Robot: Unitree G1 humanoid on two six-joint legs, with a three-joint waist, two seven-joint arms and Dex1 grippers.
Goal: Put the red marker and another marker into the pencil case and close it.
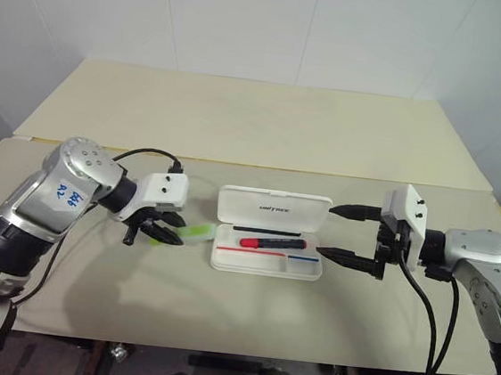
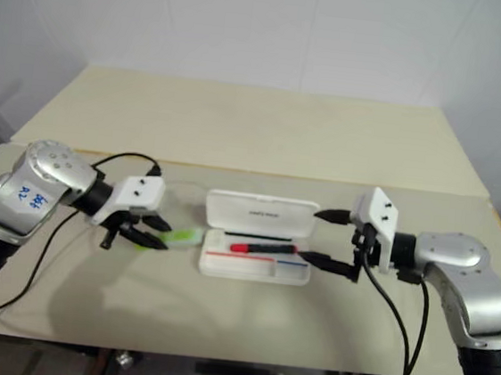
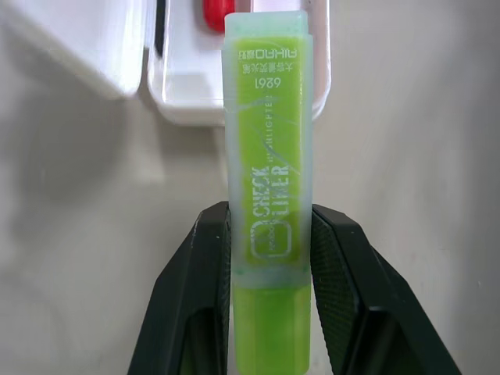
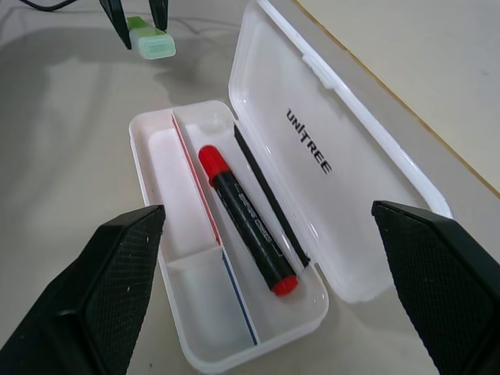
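Note:
The white pencil case (image 1: 266, 269) lies open at the table's middle, its lid (image 1: 273, 207) tipped back. Inside, in the rear compartment, lies the red marker (image 1: 272, 242), red cap toward my left. My left gripper (image 1: 161, 230) hovers just left of the case, shut on the lime-green marker (image 1: 194, 233), whose free end points at the case. In the left wrist view the black fingers (image 3: 195, 289) clamp the green marker (image 3: 268, 156) on both sides. My right gripper (image 1: 327, 230) stands open just right of the case, holding nothing, one finger high and one low.
A red and a blue stripe (image 4: 234, 289) mark the divider inside the case, and the front compartment (image 4: 176, 187) holds nothing. A second, paler tabletop (image 1: 257, 121) lies behind the near one. Black cables (image 1: 432, 332) hang from both wrists.

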